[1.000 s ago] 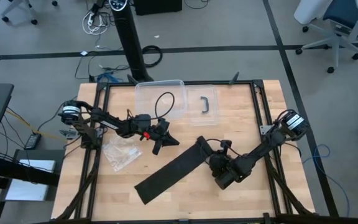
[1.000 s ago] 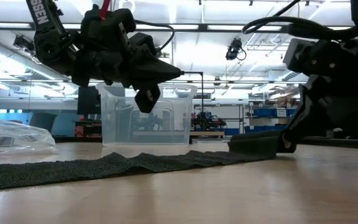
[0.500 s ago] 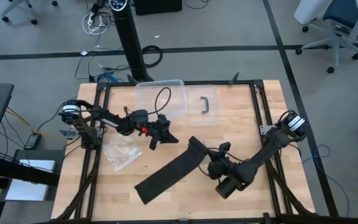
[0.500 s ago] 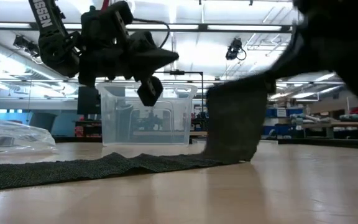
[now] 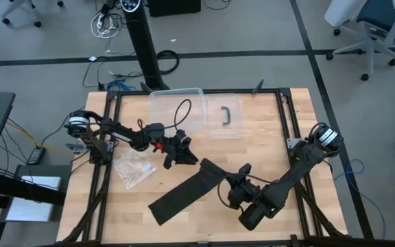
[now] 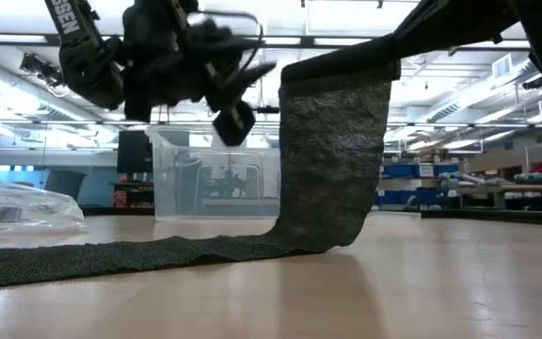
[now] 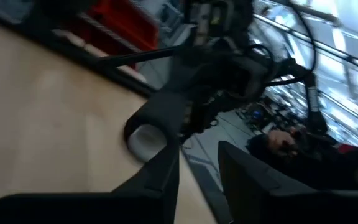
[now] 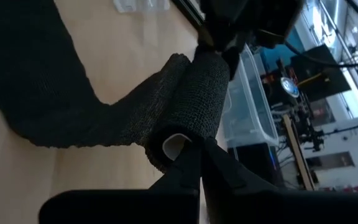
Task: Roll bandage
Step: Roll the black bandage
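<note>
The right gripper (image 5: 233, 186) clamped the bandage (image 5: 184, 195) end aloft; the left gripper (image 5: 181, 155), spread, hovered at its ten o'clock.

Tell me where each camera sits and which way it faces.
High: overhead, facing down; both arms, long black fabric bandage.
Low: table height, facing across; bandage hanging lifted, left gripper above.
Left wrist: facing the right arm; own fingers.
Right wrist: own gripper shut on the rolled bandage end.
High and low share the clear plastic box.
</note>
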### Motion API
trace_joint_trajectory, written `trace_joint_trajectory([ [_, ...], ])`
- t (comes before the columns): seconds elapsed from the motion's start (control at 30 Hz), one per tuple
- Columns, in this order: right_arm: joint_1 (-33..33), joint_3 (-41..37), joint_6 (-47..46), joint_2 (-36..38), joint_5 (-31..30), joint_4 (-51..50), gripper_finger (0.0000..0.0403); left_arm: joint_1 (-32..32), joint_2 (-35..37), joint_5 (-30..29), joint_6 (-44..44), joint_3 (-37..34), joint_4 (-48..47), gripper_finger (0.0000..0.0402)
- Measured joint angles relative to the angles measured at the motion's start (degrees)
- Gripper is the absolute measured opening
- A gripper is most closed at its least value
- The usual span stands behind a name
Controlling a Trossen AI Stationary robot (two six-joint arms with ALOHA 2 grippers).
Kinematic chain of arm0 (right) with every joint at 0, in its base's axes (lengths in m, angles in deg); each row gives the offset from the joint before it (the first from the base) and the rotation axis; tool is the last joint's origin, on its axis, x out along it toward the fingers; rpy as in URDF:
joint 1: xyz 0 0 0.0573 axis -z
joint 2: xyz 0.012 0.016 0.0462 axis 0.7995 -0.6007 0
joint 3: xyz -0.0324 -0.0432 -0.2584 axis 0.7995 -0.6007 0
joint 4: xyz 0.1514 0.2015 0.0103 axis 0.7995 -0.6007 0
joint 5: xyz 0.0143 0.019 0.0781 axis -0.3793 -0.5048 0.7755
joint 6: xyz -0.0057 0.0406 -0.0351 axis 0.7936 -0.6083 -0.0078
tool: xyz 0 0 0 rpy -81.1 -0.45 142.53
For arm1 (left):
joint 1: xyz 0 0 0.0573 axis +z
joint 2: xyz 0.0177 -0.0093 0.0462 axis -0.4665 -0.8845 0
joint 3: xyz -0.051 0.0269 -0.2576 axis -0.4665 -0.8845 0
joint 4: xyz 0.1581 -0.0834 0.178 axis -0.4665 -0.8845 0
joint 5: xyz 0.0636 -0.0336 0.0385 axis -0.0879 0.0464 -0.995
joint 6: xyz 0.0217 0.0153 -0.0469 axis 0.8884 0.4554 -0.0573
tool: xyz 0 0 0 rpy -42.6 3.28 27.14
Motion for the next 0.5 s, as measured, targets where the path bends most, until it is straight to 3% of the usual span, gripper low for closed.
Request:
trace_joint_trajectory([
  [0.5,-0.1,0.0,4.5,0.0,0.3,2.8,0.0000,-0.1,0.0,0.1,4.7,2.3,-7.5,0.0127],
])
